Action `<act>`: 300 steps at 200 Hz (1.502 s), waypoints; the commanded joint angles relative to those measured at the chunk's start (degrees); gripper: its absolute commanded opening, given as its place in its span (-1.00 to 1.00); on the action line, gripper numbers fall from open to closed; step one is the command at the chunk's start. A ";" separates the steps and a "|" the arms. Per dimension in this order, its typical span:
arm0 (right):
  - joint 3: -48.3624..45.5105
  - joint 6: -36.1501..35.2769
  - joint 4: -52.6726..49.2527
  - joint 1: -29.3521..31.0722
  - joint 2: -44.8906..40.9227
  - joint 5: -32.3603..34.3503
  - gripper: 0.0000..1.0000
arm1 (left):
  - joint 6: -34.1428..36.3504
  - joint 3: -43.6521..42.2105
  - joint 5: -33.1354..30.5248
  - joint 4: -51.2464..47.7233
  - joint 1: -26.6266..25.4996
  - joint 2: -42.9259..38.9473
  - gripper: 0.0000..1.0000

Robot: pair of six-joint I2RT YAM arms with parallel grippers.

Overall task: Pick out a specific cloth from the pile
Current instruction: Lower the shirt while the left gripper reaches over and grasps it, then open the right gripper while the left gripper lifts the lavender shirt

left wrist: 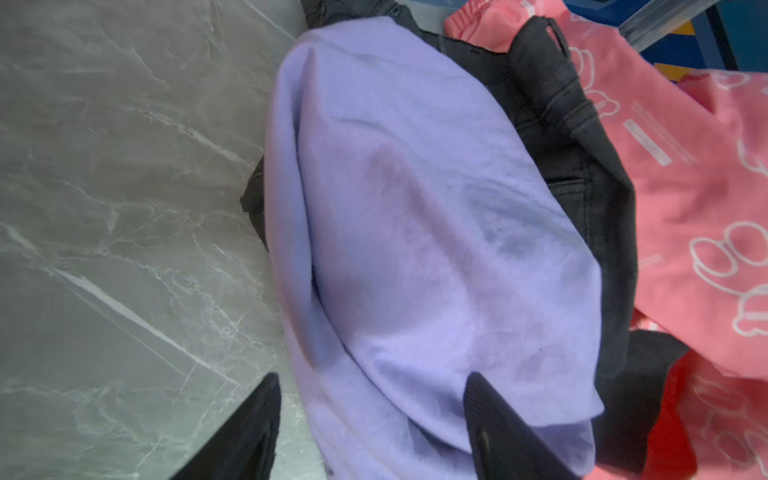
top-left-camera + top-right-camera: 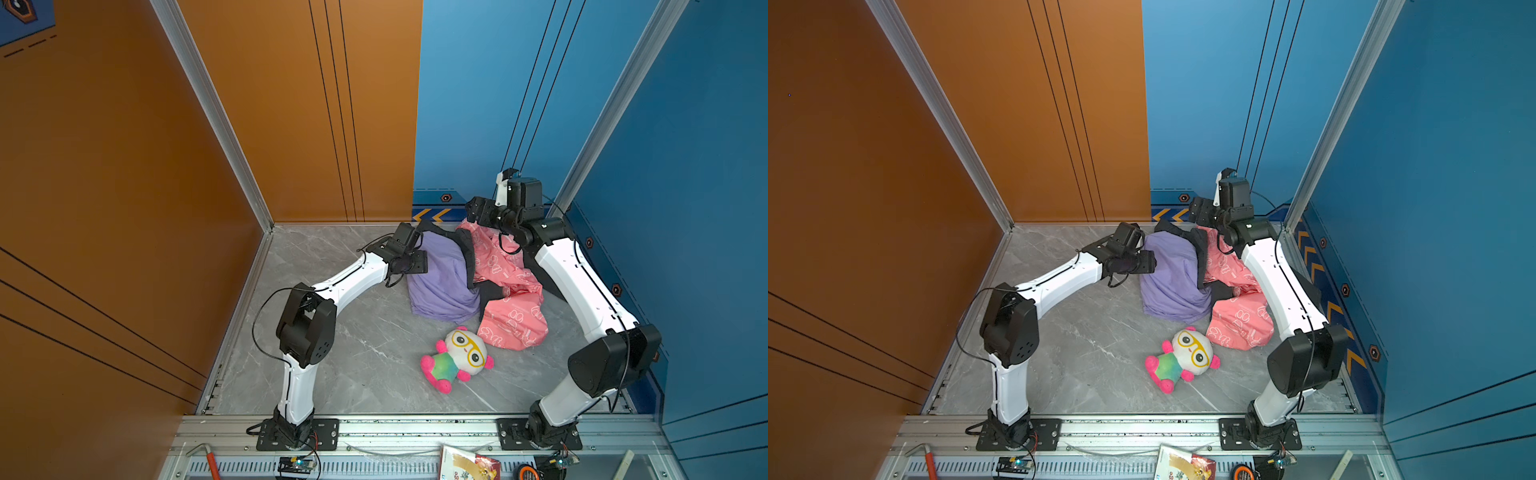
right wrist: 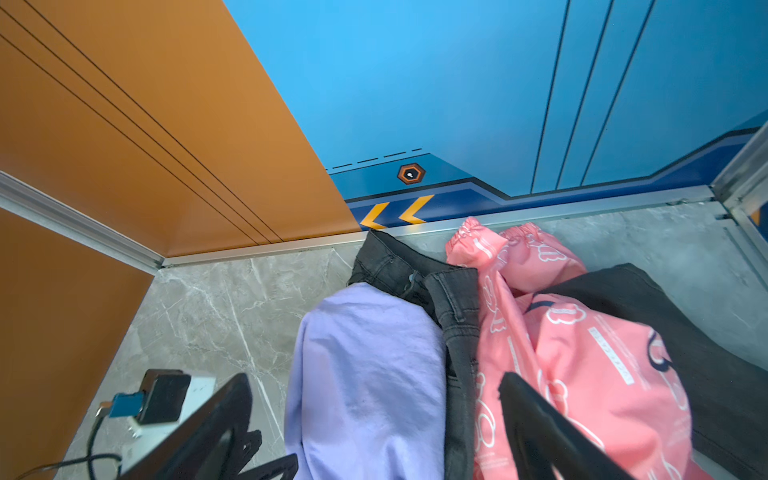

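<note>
Right at the front runs a metal rail (image 2: 415, 426), and both arms are bolted to it. Past it, on the grey table (image 2: 353, 332), lies a plush toy (image 2: 459, 357) with yellow glasses. Only the top views show the toy.

Farther back sits the pile (image 2: 498, 274). The cloth (image 2: 440, 282) is the plain purple one. It lies on the left side of the pile, partly on top of the black garment (image 3: 453, 299). The pink cloth (image 3: 582, 353) is partly on top of the black one.

In both top views the left gripper (image 2: 411, 259) is right at the purple cloth's left edge, but its fingers are hard to see there. The left wrist view shows them well. The left gripper (image 1: 372, 376) has its jaws apart, one finger over the table and one on the cloth (image 1: 415, 208), not pinched yet.

The right gripper (image 3: 374, 376) hangs above the pile with its jaws spread wide, holding nothing. Its wrist view shows the black garment's waistband by the back wall.
</note>
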 commanded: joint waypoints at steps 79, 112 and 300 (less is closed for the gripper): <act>-12.33 6.05 4.14 -4.40 -7.14 -3.37 0.89 | -15.38 2.50 0.70 -9.12 2.91 5.58 -0.78; -13.34 6.14 4.85 -4.64 -8.08 -1.25 0.88 | -12.06 4.58 -0.49 -9.08 3.19 3.84 -1.00; -22.32 8.25 15.44 -2.01 -11.51 11.02 0.91 | 13.98 33.44 -15.29 -8.99 4.14 -12.18 -1.00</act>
